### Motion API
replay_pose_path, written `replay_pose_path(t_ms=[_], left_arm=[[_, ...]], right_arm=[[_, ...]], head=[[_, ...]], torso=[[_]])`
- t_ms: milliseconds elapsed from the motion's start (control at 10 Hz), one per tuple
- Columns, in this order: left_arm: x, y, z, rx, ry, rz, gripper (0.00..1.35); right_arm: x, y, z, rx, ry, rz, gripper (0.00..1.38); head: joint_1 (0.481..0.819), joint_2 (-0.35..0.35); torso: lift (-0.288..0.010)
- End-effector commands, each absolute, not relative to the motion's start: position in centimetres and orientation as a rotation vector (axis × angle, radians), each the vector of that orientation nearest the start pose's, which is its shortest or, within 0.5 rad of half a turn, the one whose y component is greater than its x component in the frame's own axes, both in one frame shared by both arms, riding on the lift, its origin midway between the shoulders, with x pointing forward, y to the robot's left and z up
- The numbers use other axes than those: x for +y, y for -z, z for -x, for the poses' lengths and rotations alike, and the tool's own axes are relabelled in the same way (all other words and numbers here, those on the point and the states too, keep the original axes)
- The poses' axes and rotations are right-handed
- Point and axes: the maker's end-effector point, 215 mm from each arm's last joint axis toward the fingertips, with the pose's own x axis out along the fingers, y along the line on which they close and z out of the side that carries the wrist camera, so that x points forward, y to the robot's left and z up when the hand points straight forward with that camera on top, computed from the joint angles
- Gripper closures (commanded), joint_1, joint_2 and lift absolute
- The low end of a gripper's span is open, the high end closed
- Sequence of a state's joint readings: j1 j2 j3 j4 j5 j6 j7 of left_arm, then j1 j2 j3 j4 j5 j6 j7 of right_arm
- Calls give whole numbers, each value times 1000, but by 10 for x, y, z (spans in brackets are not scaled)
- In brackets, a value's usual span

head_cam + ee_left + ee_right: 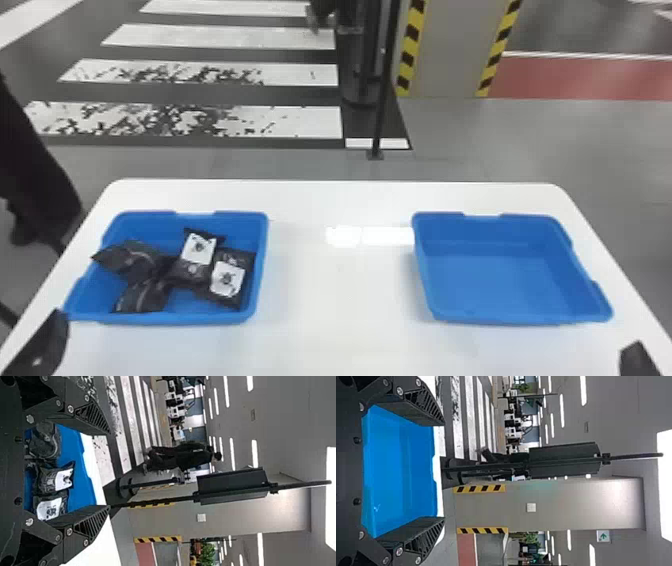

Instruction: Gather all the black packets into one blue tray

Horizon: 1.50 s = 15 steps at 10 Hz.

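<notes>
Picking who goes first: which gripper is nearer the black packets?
Left. The left gripper is off the near left corner of the blue tray holding the black packets; the right gripper is off the other tray's near right corner.

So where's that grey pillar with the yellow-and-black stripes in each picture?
Head view: the grey pillar is at the top, right of centre.
Left wrist view: sideways, partly behind the black pole.
Right wrist view: sideways, between the pole and the red floor.
Shared landmark: the white-striped crossing.
</notes>
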State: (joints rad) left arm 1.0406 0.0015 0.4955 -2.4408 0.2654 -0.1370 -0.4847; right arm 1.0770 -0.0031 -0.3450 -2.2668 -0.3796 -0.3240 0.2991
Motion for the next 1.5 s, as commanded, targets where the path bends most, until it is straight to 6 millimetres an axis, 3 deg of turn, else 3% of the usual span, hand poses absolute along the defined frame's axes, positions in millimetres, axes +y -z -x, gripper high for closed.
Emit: replay_pose_path(t_ms=[0,1400], left_arm=[[325,254,-286,34,188,-154,409],[322,262,-290,52,200,-132,409]], right_arm=[[-342,299,-267,-2,1,-59,188],[-333,309,-275,-13,1,-135,190]], head=[[695,-36],[695,-24]], torso=[[-110],[-110]])
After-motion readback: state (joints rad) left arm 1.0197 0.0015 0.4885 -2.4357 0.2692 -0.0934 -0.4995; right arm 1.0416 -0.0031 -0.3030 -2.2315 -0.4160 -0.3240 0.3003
